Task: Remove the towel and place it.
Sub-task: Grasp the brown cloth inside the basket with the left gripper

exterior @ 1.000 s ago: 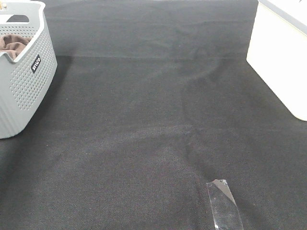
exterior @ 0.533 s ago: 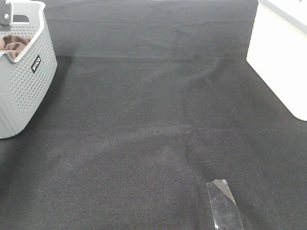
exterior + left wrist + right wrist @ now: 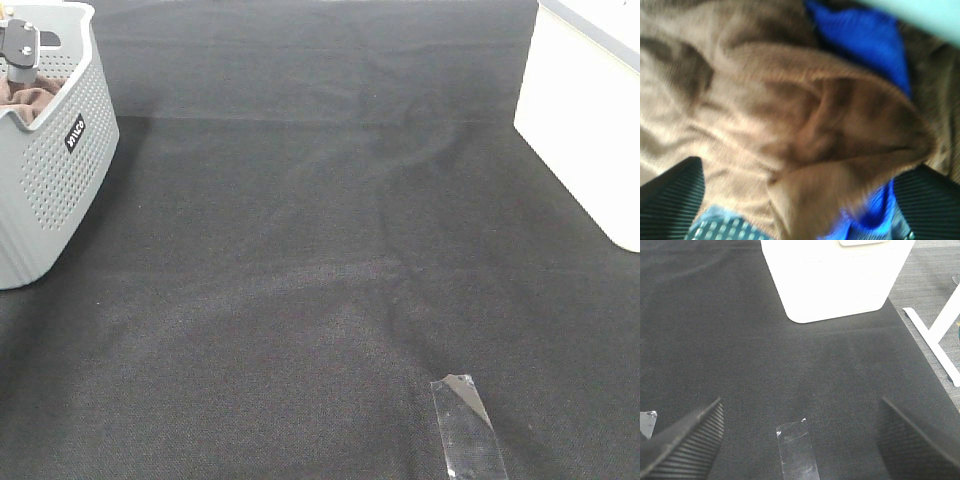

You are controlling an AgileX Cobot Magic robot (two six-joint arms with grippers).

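Note:
The brown plush towel (image 3: 30,98) lies crumpled inside the grey perforated basket (image 3: 60,170) at the far left of the table. In the left wrist view the towel (image 3: 755,100) fills the frame, folded over a blue item (image 3: 865,40). My left gripper (image 3: 807,165) is open just above the towel, with one finger to each side of a raised fold and nothing held. Part of it shows over the basket in the exterior view (image 3: 20,45). My right gripper (image 3: 800,405) is open and empty above the black cloth; it is out of the exterior view.
A black cloth (image 3: 320,250) covers the table. A white box (image 3: 585,130) stands at the far right and shows in the right wrist view (image 3: 835,275). A strip of clear tape (image 3: 465,425) lies near the front edge, below my right gripper (image 3: 796,450).
My left gripper has come into the exterior view at the top left and moved down over the basket and towel. Nothing else has moved.

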